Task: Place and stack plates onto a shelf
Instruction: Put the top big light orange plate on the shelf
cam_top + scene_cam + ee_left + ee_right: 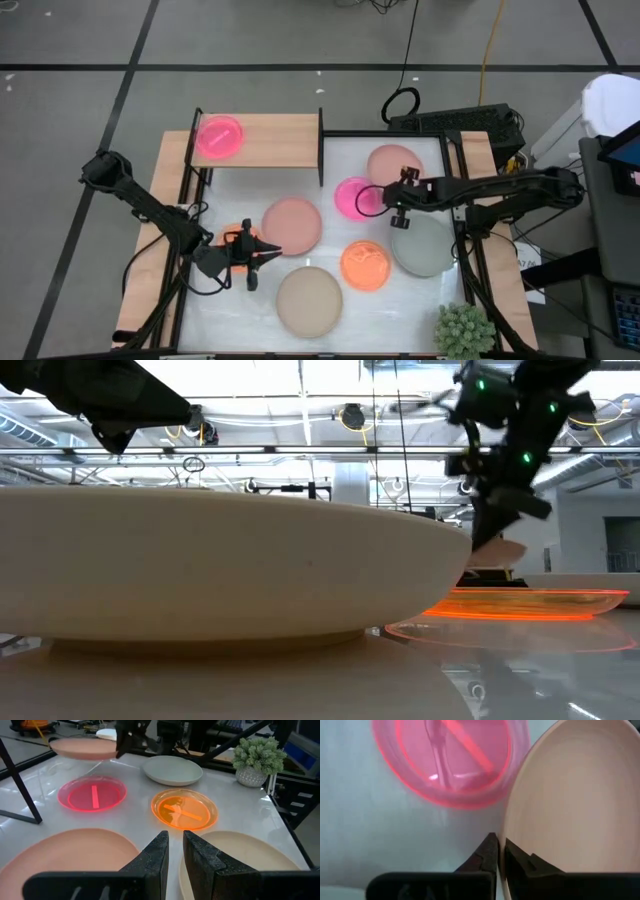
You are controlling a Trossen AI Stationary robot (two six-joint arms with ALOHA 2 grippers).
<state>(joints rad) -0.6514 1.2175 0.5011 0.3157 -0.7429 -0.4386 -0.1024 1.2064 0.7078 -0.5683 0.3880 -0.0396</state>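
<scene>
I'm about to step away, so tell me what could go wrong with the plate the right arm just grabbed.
1. The right gripper pinches only the dusty-pink plate's rim; it may tilt or slip when carried.
2. The neon pink plate lies right beside it and could get knocked.
3. The shelf is close by, with its black post in the way.

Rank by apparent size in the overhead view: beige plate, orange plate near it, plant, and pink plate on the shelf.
1. Beige plate, clearly largest.
2. Plant, partly cut off by the frame edge.
3. Orange plate and pink plate: too alike to rank.

One small plate (219, 136) lies on the shelf (275, 140); the right gripper holds another; the other plates (309, 300) lie on the table (400, 310).
</scene>
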